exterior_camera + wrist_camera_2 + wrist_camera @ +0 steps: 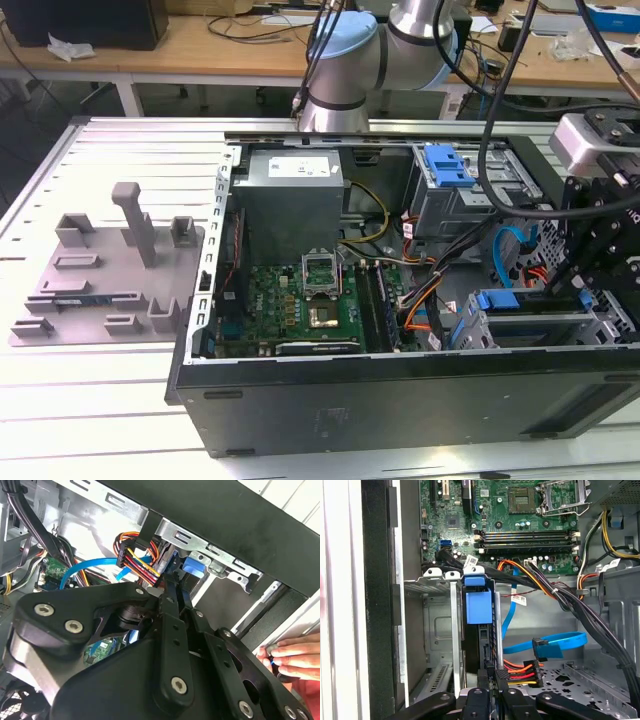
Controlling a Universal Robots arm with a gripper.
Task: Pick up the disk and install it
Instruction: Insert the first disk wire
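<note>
Operator: Jaws, state?

Observer: Narrow. In the first wrist view the gripper (487, 680) has its two black fingers (480, 676) closed on the near end of the disk (477, 605), one on each side. In the second wrist view the fingers run close together toward the blue carrier.

Operator: Disk position?

Observer: On edge, upright in a slot of the metal drive cage (437, 630), straight ahead of the jaws, with the blue carrier tab at the far end. In the exterior view it sits at the lower right of the frame, inside the open computer case (400, 400), with the gripper body just to its right.

Operator: Around it?

Observer: A bundle of red, orange and yellow wires (520, 672) lies just beside the fingers. A flat blue cable (555, 642) loops across the case floor. The green motherboard (520, 525) lies beyond the cage.

Operator: Anyone close?

Observer: A person's hand (295, 657), fingertips holding a small object, apart from the fingers.

Operator: Surface, room?

Observer: The case lies on its side, open, on a slatted metal table (120, 150). A grey tray with upright posts (110, 270) sits at centre left, right beside the case. The arm (345, 60) comes in at top centre. Wooden benches (200, 45) with cables run along the top edge.
</note>
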